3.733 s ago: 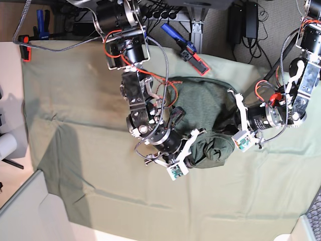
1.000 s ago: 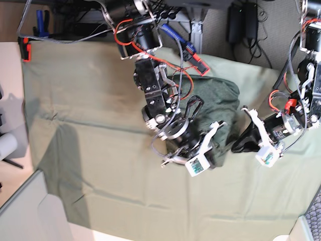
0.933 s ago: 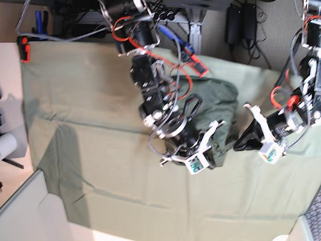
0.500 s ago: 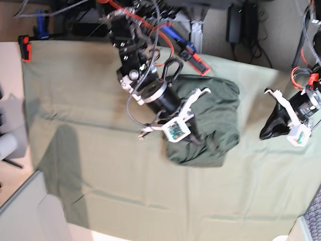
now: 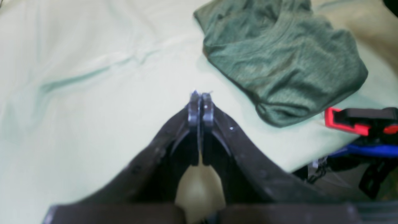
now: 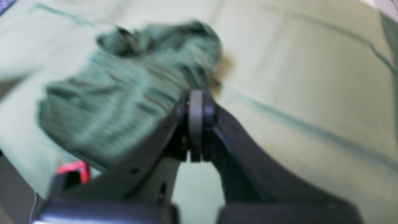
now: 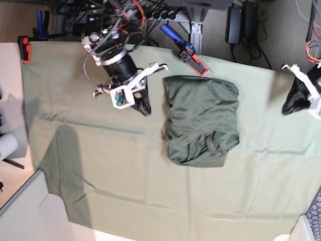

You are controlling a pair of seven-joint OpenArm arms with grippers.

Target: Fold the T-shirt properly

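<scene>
The dark olive T-shirt (image 7: 201,120) lies folded in a compact wrinkly bundle on the pale green tablecloth (image 7: 100,165), at the middle near the far edge. It also shows in the left wrist view (image 5: 279,62) and, blurred, in the right wrist view (image 6: 124,102). My right gripper (image 7: 144,108) is shut and empty, to the left of the shirt and apart from it; its jaws meet in its own view (image 6: 196,99). My left gripper (image 7: 291,106) is shut and empty at the right edge, far from the shirt; it shows closed in its own view (image 5: 200,96).
A red and blue clamp (image 7: 188,52) holds the cloth at the far edge just behind the shirt; it also shows in the left wrist view (image 5: 357,121). Another red clamp (image 7: 23,46) sits at the far left corner. Cables and gear lie beyond the table's far edge.
Both grippers have let go of the shirt and pulled away, the right one up and left, the left one out to the right edge. The shirt now lies still, folded.
</scene>
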